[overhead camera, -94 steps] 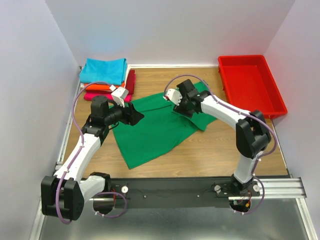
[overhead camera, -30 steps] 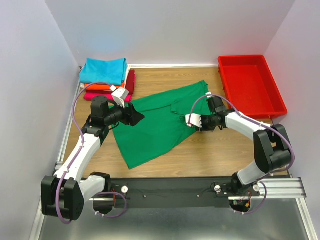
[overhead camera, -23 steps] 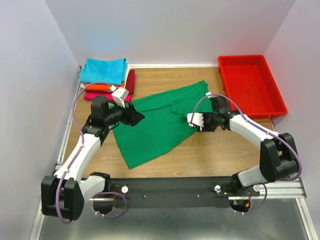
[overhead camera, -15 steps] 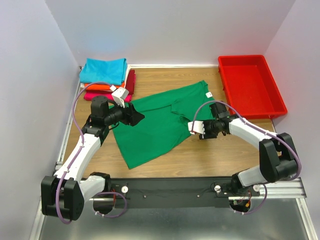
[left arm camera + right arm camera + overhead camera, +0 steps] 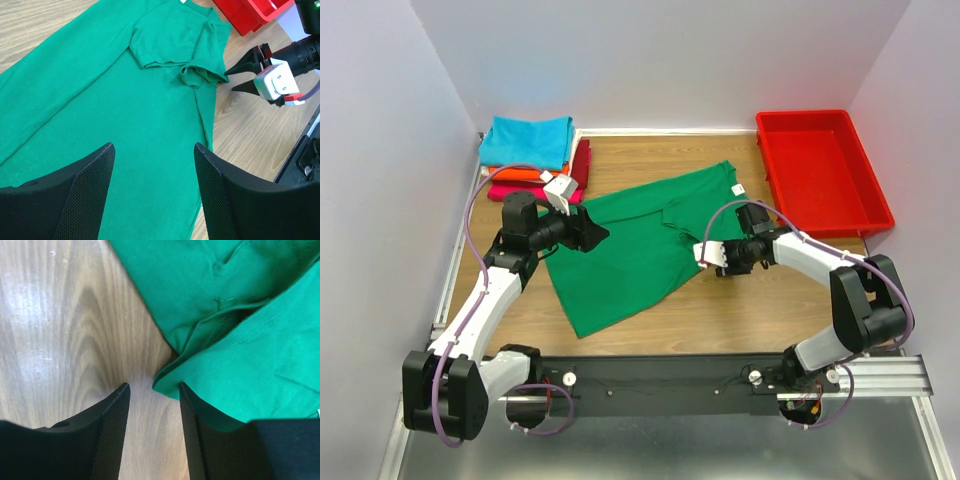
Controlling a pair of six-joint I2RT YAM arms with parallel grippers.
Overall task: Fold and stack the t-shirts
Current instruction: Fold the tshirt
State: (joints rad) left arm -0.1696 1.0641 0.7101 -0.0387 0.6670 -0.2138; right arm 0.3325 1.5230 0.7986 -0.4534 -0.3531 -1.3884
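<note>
A large green t-shirt (image 5: 640, 240) lies spread on the wooden table, with its white neck label (image 5: 738, 189) at the back right. My left gripper (image 5: 592, 232) is open and empty, high over the shirt's left part (image 5: 125, 100), its tips (image 5: 154, 150) apart. My right gripper (image 5: 703, 252) is open at the shirt's right sleeve. In the right wrist view the sleeve's hem (image 5: 167, 382) lies just inside the gap between the tips (image 5: 152, 390). Folded turquoise (image 5: 528, 140), orange (image 5: 515, 174), dark red (image 5: 582, 163) and magenta (image 5: 520, 192) tees are stacked at the back left.
A red plastic tray (image 5: 820, 170) stands at the back right against the wall. White walls close in the table on the left, back and right. Bare wood (image 5: 770, 300) lies in front of the right gripper's arm. The right gripper also shows in the left wrist view (image 5: 237, 75).
The right gripper let go of the shirt's right part, which now lies unfolded toward the back right, and came down to the right sleeve's edge. The left arm has not moved.
</note>
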